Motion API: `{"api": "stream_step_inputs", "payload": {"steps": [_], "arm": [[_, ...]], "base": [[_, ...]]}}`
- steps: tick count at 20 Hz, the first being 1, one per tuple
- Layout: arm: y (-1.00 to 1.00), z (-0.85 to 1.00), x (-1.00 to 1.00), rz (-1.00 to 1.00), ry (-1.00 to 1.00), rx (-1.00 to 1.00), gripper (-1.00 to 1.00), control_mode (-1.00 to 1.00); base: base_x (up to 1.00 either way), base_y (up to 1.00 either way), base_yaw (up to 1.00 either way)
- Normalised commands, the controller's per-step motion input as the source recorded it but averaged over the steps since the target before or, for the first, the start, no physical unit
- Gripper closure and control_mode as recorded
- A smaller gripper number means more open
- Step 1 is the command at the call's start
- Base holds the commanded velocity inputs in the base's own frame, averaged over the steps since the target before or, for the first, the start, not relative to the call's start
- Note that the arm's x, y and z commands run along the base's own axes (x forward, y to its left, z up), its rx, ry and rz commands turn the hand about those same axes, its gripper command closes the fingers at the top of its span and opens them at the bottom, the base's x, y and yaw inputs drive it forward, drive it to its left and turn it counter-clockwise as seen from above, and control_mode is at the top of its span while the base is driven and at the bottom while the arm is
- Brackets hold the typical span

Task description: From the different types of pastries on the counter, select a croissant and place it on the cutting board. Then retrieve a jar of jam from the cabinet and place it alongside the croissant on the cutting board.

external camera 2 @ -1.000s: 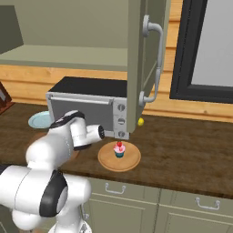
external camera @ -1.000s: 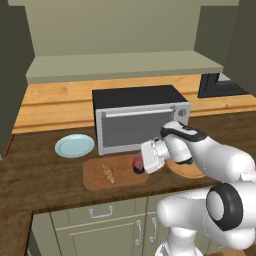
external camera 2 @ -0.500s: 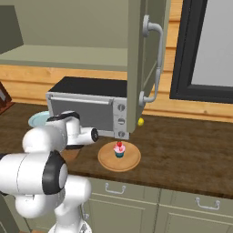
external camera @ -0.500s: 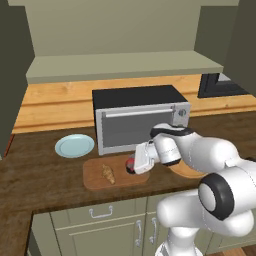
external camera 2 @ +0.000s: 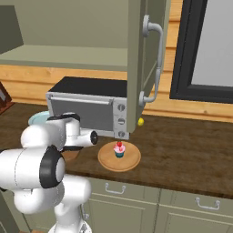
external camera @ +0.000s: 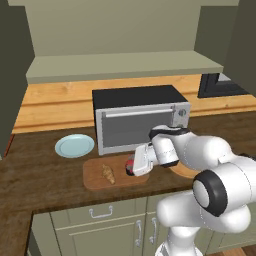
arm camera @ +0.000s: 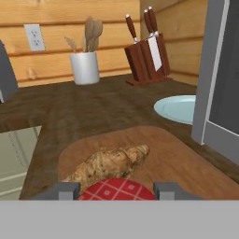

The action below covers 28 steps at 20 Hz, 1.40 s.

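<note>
You see the hand [external camera: 131, 167] low over the right part of the cutting board [external camera: 95, 179], and it is closed on the jam jar [external camera: 129, 165], with one finger on each side of the red checked lid [arm camera: 116, 190] in the hand view. The croissant [external camera: 107, 173] lies on the board just left of the jar, and in the hand view it is just beyond the lid. I cannot tell if the jar touches the board.

The board lies on the dark wood table [external camera: 40, 185] in front of the toaster oven. A light blue plate [external camera: 74, 145] is on the table left of the toaster oven. On the right, you see a cupcake [external camera 2: 119, 149] on a round wooden board [external camera 2: 119, 157]. A cabinet door [external camera 2: 143, 59] stands open above it. In the hand view, a knife block [arm camera: 146, 59] and a pot of wooden spoons [arm camera: 85, 65] stand at the wall.
</note>
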Motion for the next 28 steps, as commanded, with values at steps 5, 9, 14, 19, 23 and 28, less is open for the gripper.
{"api": "stream_step_inputs", "payload": {"steps": [5,9,14,19,23,28], "arm": [[0.04,0.0,0.2,0.0,0.0,0.0,-1.0,-1.0],[0.07,-0.09,0.11,0.0,-0.01,-0.01,-1.0,-1.0],[0.01,-0.16,0.0,0.0,-0.01,0.0,-1.0,-1.0],[0.0,-0.09,0.0,0.0,-0.03,0.0,-1.0,-1.0],[-0.34,0.22,0.0,0.0,-0.08,0.11,-1.0,-1.0],[-0.54,0.73,0.0,0.0,-0.17,0.24,-1.0,-1.0]], "base": [[0.0,0.0,0.0],[0.0,0.0,0.0],[0.0,0.0,0.0],[0.0,0.0,0.0],[0.0,0.0,0.0],[0.0,0.0,0.0]]}}
